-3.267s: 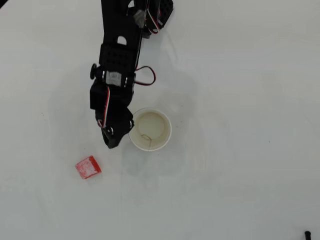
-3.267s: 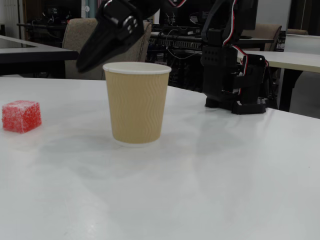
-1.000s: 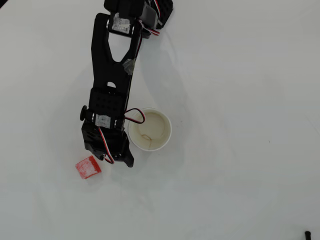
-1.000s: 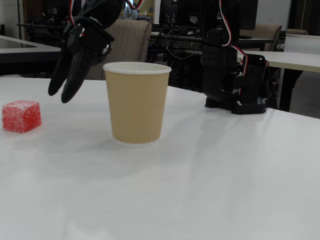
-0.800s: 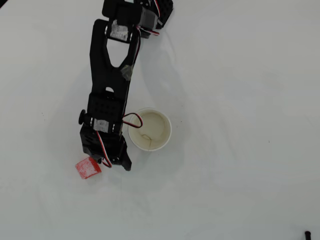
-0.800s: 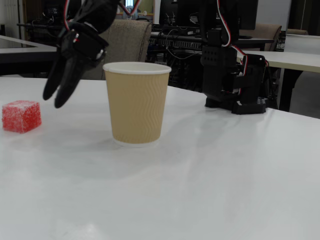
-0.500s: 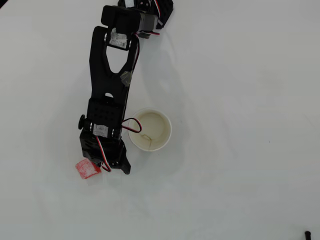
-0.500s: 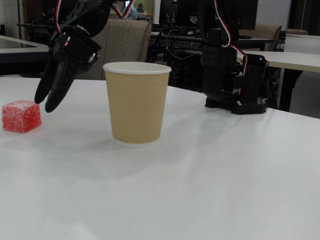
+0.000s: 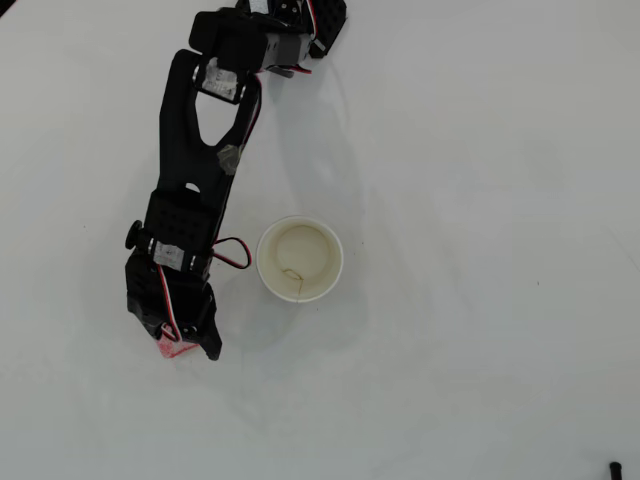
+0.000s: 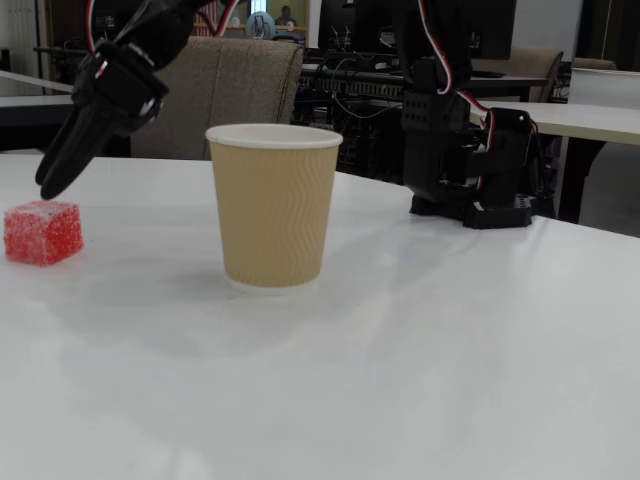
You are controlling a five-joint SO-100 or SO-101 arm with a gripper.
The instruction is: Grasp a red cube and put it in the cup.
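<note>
The red cube [image 10: 42, 232], speckled white, rests on the table at the far left of the fixed view. In the overhead view only a sliver of the red cube [image 9: 168, 349] shows under the gripper's black body. My gripper [image 10: 48, 186] hangs just above the cube without touching it, pointing down and left. Its fingers are partly open and hold nothing. From overhead, the gripper [image 9: 206, 348] sits left of the cup. The cup [image 9: 300, 260] stands upright with nothing inside; in the fixed view the cup [image 10: 272, 205] has tan sides and a white rim.
The arm's base [image 10: 465, 150] stands behind and to the right of the cup, and the arm [image 9: 195, 150] reaches down the left of the overhead view. White table [image 9: 480, 300] lies all around. A small dark object [image 9: 615, 467] sits at the bottom right corner.
The arm has swung further left in both views. The gripper went from beside the cube to over it and now covers most of it from above. Cube and cup have not moved.
</note>
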